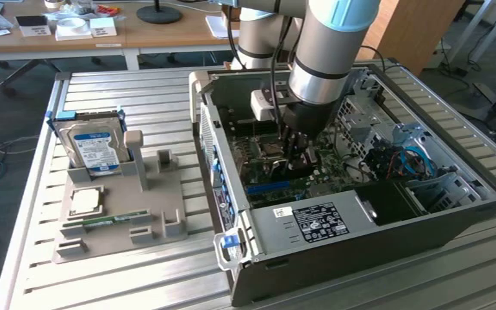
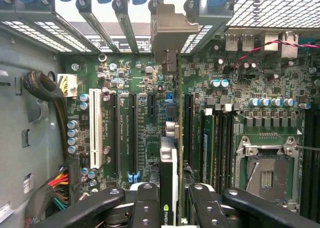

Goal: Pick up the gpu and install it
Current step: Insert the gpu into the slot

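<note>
The gpu (image 2: 169, 160) stands on edge, right between the fingers (image 2: 146, 203) of the gripper (image 2: 173, 189). One black finger sits on each flat side of the card, so the jaws are partly closed and pinching it, not spread wide. The card's green-logo end is at the jaws. Its thin edge runs across the motherboard (image 2: 125, 78) toward the rear edge of the computer case (image 1: 317, 223), and its grey metal bracket (image 2: 170, 33) sits up among the slot openings there.

The card lines up over the expansion slot area, just beside the long black slots (image 2: 132, 133). The white slot (image 2: 95, 128) lies further off on that side. The cpu socket (image 2: 267, 175) is well apart on the other side of the card. Can't tell whether the card's bottom edge is seated in a slot or just above it.

In the exterior view the arm (image 1: 325, 45) reaches straight down into the open case, near the middle of the board. The case lies on the slatted table (image 1: 127, 84). Toward the exterior view's left, a grey fixture tray (image 1: 119, 226) holds a hard drive (image 1: 93, 145) upright near its far edge.
</note>
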Robot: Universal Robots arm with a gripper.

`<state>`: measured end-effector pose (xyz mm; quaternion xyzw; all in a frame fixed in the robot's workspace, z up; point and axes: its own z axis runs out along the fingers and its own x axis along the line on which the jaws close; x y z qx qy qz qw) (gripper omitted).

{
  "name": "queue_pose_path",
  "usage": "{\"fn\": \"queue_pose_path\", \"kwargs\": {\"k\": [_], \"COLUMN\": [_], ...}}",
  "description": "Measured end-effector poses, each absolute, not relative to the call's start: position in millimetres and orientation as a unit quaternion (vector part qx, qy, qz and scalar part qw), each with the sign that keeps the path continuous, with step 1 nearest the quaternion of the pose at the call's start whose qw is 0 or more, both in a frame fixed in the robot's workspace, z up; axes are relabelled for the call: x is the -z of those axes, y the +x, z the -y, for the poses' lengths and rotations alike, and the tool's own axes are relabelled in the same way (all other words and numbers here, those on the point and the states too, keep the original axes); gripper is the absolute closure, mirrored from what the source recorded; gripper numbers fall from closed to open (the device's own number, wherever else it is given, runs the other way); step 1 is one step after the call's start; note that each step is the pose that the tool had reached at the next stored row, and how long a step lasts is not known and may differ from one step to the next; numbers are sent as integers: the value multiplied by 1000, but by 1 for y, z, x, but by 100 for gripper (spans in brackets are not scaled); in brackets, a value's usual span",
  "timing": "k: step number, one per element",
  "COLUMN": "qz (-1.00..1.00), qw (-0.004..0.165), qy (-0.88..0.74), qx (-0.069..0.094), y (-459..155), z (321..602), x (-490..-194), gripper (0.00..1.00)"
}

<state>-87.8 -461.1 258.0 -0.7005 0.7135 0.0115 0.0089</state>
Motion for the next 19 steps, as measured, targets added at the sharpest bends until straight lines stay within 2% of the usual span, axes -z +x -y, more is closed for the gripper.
{"fn": "queue_pose_path", "kwargs": {"k": [19], "qz": [-714], "qw": [9], "qy": [-700], "qx": [-11], "y": [-91], "z": [461], "x": [-258], "gripper": [73]}}
